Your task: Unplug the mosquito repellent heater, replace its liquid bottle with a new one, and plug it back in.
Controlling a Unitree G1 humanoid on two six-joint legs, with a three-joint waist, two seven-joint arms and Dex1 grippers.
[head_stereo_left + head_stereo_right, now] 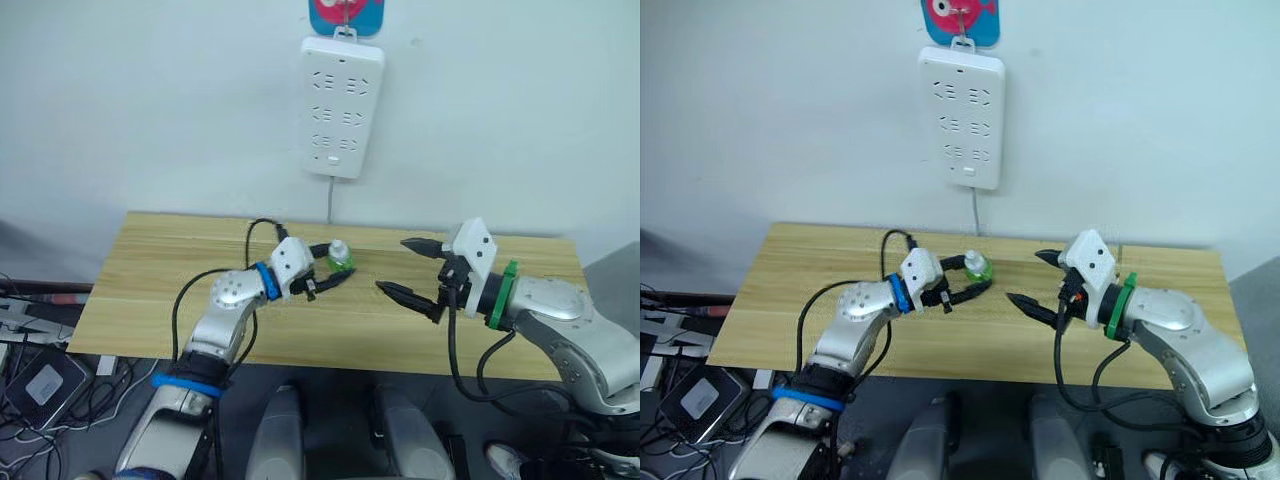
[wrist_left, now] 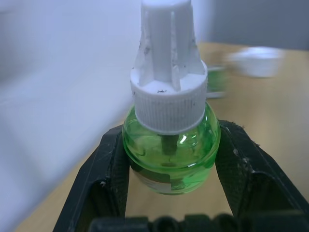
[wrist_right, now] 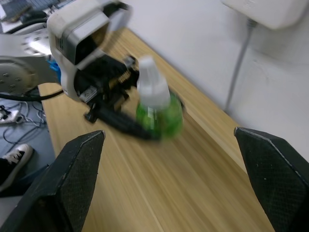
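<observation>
A green liquid bottle (image 1: pixel 340 257) with a white ribbed cap is held upright above the middle of the wooden table (image 1: pixel 160 300). My left gripper (image 1: pixel 341 263) is shut on the bottle (image 2: pixel 169 157), one black finger (image 2: pixel 108 179) pressed against each side of its green body. My right gripper (image 1: pixel 391 264) hovers open just right of the bottle, its fingertips pointing toward it with nothing between them. From the right wrist, the bottle (image 3: pixel 157 111) and the left gripper lie ahead of the spread fingers (image 3: pixel 72 179). The mosquito repellent heater lies blurred on the table in the left wrist view.
A long white power strip (image 1: pixel 342 105) hangs on the wall above the table's back edge, its sockets empty and its cord (image 1: pixel 328 200) dropping behind the table. Cables and a dark device (image 1: pixel 40 385) lie on the floor at the left.
</observation>
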